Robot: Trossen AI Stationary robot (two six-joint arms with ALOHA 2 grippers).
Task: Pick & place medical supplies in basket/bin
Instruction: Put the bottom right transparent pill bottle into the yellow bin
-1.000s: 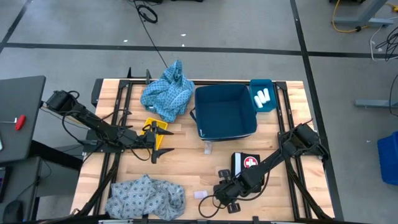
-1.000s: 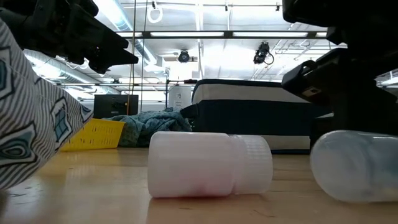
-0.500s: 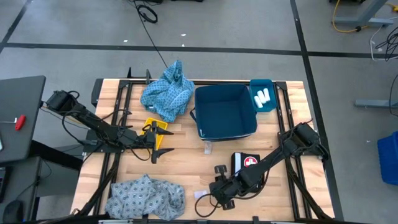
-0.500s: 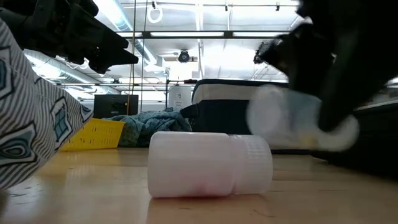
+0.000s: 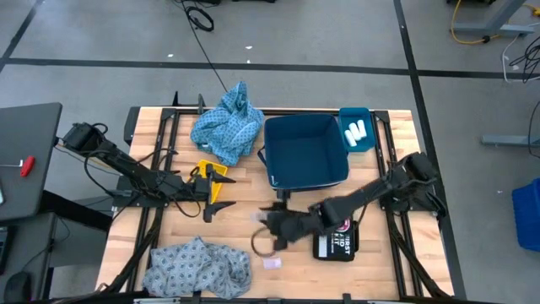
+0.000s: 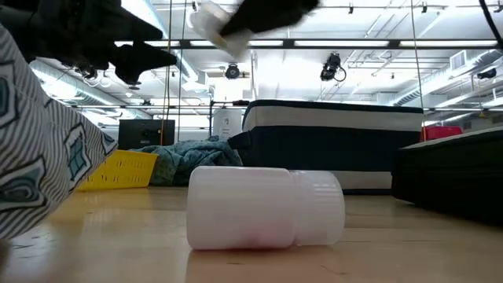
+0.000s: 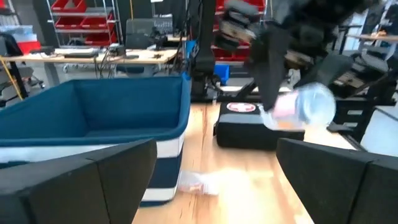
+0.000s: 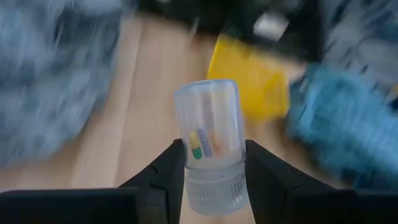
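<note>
While airborne, clear vial (image 8: 208, 146) between right pincer (image 8: 211, 165) fingers.

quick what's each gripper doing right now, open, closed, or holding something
Left gripper: open, empty, beside the yellow tray.
Right gripper: shut on a clear pill bottle, lifted above the table.

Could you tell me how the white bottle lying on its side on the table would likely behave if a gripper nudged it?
The white bottle lies on its round side on bare wood, so it would probably roll rather than slide. Its smooth plastic looks slippery to pinch. It seems small and probably light, though its contents cannot be seen.
</note>
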